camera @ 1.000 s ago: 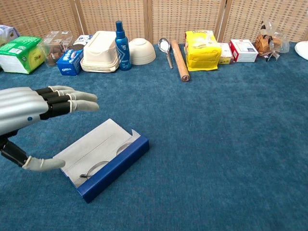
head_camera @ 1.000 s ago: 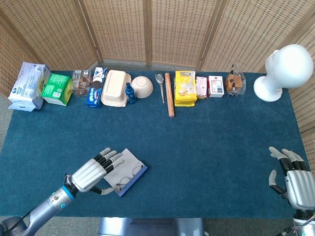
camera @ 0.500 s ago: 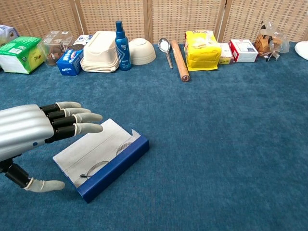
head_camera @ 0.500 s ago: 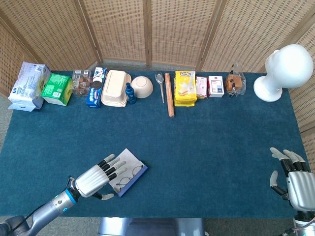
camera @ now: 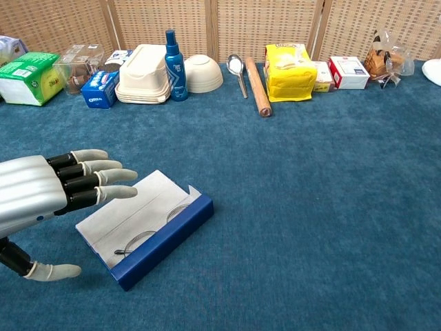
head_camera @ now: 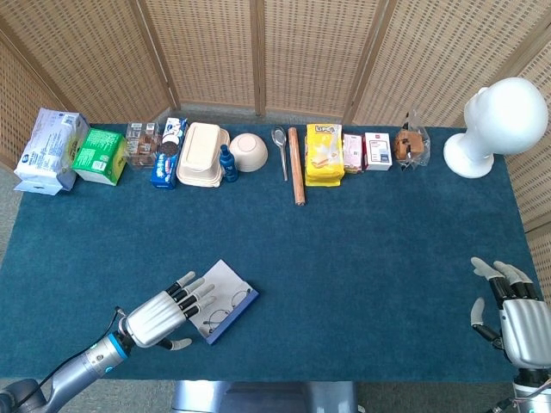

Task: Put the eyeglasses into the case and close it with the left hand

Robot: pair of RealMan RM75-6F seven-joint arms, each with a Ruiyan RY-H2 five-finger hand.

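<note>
Since a second ago the left hand (camera: 41, 196) has sunk a little and barely shifted sideways; its fingers still reach over the left part of the case lid, thumb hanging low beside the case. Fingers are apart and straight, holding nothing. Same hand in head view (head_camera: 164, 311).

Eyeglass case (camera: 148, 227) lies open on the blue table cloth (camera: 310, 207), unmoved: grey lining up, dark blue wall along its near-right side. Eyeglasses (camera: 155, 226) lie inside, thin wire frame, lenses toward the blue wall. Lid not closed.

Right hand (head_camera: 512, 314) sits at the near-right corner of the table in head view, fingers apart, holding nothing, barely shifted. Not seen in chest view.

Back row along the far edge, left to right, unchanged: white packet (head_camera: 50, 148), green box (head_camera: 99, 155), clear snack tub (head_camera: 141, 143), blue biscuit box (head_camera: 169, 153), cream lunch container (head_camera: 201, 154), blue bottle (camera: 173, 56), upturned bowl (head_camera: 248, 151), spoon (head_camera: 281, 150), wooden rolling pin (head_camera: 295, 165), yellow bag (head_camera: 324, 154), two small boxes (head_camera: 377, 150), wrapped pastry (head_camera: 411, 142), white mannequin head (head_camera: 496, 125).
</note>
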